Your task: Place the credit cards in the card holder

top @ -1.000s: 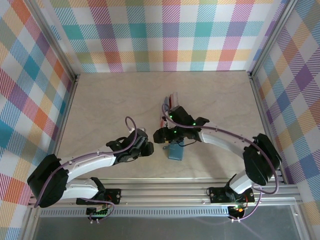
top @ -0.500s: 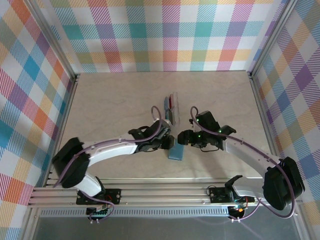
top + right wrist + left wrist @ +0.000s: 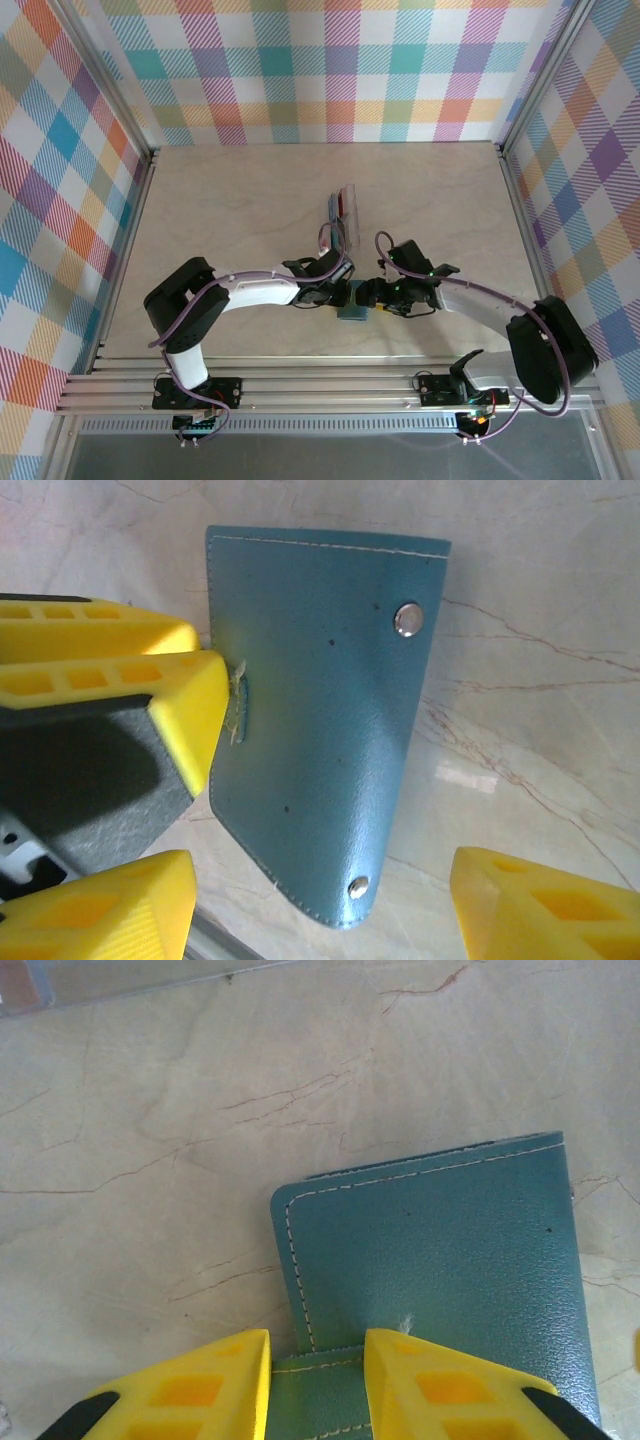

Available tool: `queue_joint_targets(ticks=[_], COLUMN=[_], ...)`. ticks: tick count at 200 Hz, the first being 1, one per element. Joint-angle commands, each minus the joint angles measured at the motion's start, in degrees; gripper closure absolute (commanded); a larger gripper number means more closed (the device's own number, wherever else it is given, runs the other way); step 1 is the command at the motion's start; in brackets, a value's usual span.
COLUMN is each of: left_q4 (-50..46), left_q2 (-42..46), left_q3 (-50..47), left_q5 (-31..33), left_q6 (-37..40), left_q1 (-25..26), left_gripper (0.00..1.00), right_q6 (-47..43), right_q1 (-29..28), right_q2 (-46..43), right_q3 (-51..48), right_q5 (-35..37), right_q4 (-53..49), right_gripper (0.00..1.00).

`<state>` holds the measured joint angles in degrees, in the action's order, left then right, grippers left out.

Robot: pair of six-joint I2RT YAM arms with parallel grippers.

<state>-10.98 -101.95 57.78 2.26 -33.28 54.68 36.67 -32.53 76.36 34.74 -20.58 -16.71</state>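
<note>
Saw the card holder (image 3: 320, 710) lying on the pale desk (image 3: 230, 210), close to the front edge, right between the two hands. Looked blue-green, with pale stitches round its rim. Found it longer than wide. From the right wrist, saw its long sides running up and down the picture, leaning a bit, with one short end pointing away from that hand. Spotted two little silver snaps (image 3: 408, 618) along one long side, the side away from the left hand. From above, saw only a small part of it past the hands, so could not tell its long way there.

Saw the left hand (image 3: 315, 1345) at the holder's other long side. Found its yellow fingers (image 3: 440, 1380) close together, with just a small gap. Saw the holder's edge and a thin strip of it in that gap. Saw one finger over the holder and the other over bare desk. Could not tell if squeezing it or only touching it.

Saw the right hand (image 3: 322, 858) wide open, holding nothing, with the holder's near end in the gap and touching neither finger.

Found the credit cards (image 3: 343, 215) in a small pile farther back, just behind the left hand. Saw the pile's long way running front to back, its near end leaning a little toward the right arm.
</note>
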Motion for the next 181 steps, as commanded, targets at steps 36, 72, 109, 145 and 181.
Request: queue_joint_targets(ticks=[36, 72, 109, 145, 181], left_q4=[2.5, 4.7, 6.4, 4.0, 3.4], left_q2=[-1.6, -0.9, 6.2, 15.0, 18.2], left_q3=[-7.0, -9.5, -13.7, -17.6, -19.3], left_q5=[1.6, 0.4, -1.0, 1.2, 2.6], left_q6=[-1.9, -2.6, -2.5, -2.2, -2.8], left_q1=[0.1, -0.9, -3.3, -4.9, -4.9], left_gripper=[0.70, 0.70, 0.66, 0.53, 0.52], right_q6=[1.7, 3.1, -0.2, -2.6, -3.3], right_q1=[0.3, 0.3, 0.6, 0.8, 0.1], right_q2=[8.6, 9.3, -0.3, -13.6, -19.6], right_q3=[-0.3, -1.0, 0.8, 4.8, 11.1], right_q5=[-6.2, -9.7, -2.0, 10.3, 27.1], right_q4=[10.1, 15.2, 4.1, -14.3, -31.6], right_gripper=[0.39, 0.58, 0.95, 1.00, 1.00])
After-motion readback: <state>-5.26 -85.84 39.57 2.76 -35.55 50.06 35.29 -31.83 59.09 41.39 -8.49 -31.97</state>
